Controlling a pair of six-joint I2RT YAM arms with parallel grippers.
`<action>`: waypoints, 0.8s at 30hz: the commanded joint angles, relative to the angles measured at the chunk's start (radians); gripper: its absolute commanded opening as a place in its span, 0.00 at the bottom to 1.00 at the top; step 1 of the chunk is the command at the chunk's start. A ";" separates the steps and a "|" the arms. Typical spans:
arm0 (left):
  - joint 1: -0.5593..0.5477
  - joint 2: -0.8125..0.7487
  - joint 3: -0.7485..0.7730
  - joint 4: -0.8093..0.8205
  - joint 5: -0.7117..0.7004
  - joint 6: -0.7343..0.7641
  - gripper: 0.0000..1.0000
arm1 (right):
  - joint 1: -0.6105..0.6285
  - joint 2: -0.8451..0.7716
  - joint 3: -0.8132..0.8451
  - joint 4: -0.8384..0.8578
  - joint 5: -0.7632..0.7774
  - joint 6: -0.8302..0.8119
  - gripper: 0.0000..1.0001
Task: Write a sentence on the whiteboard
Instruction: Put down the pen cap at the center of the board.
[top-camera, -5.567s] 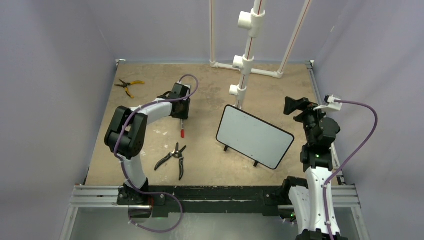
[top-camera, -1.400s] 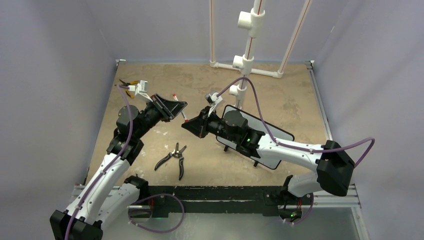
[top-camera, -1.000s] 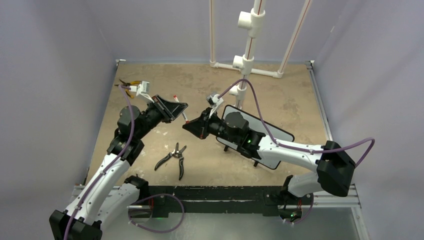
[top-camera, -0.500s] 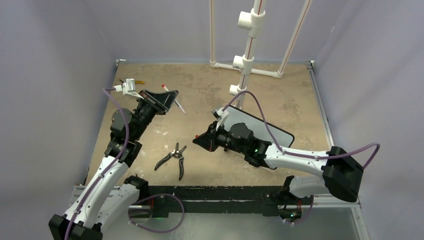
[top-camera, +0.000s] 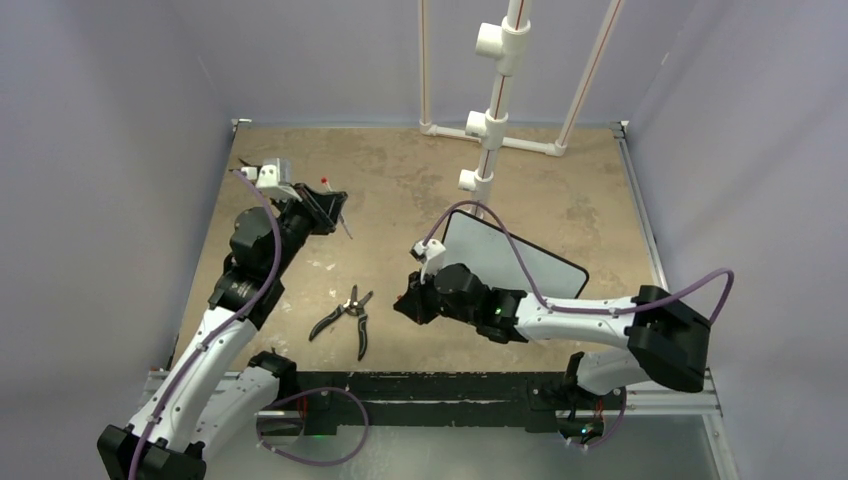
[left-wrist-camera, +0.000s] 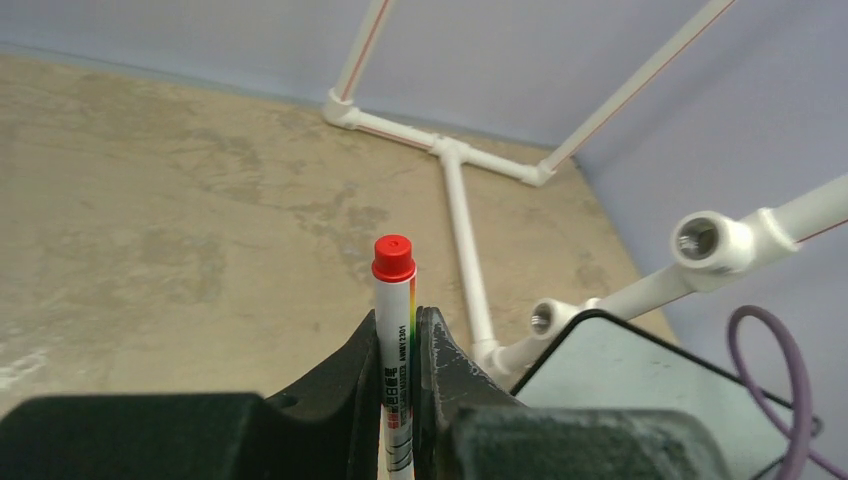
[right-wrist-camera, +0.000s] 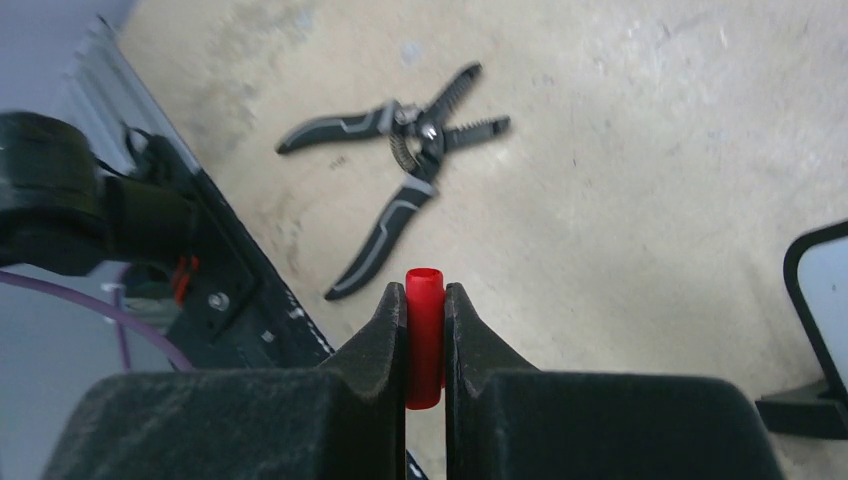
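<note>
My left gripper (top-camera: 325, 205) is shut on a white marker (left-wrist-camera: 394, 300) with a red end, held up over the table's left part. The marker (top-camera: 335, 210) slants down to the right. My right gripper (top-camera: 405, 300) hovers low near the table's front middle, shut on a small red cap (right-wrist-camera: 424, 330). The whiteboard (top-camera: 520, 262), white with a thin black frame, stands tilted right of centre, behind the right forearm. Its corner also shows in the left wrist view (left-wrist-camera: 620, 375) and the right wrist view (right-wrist-camera: 825, 290). No sentence shows on its face.
Black-handled pliers (top-camera: 345, 315) lie open on the tan table between the arms, also seen as pliers (right-wrist-camera: 410, 170) ahead of the right gripper. A white pipe frame (top-camera: 490, 125) stands at the back. The metal rail (top-camera: 430, 390) runs along the front edge.
The two grippers, close together a second ago, have drawn apart. The left went back and left with the marker; the right came toward the front with the red cap.
</note>
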 joint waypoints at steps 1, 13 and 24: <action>0.008 -0.009 0.041 -0.086 -0.102 0.218 0.00 | 0.018 0.040 0.011 -0.054 0.060 0.016 0.00; 0.008 -0.047 -0.019 -0.077 -0.151 0.278 0.00 | 0.018 0.223 0.042 -0.065 0.079 0.063 0.16; 0.008 -0.034 -0.021 -0.082 -0.116 0.274 0.00 | 0.018 0.182 0.044 -0.090 0.082 0.056 0.47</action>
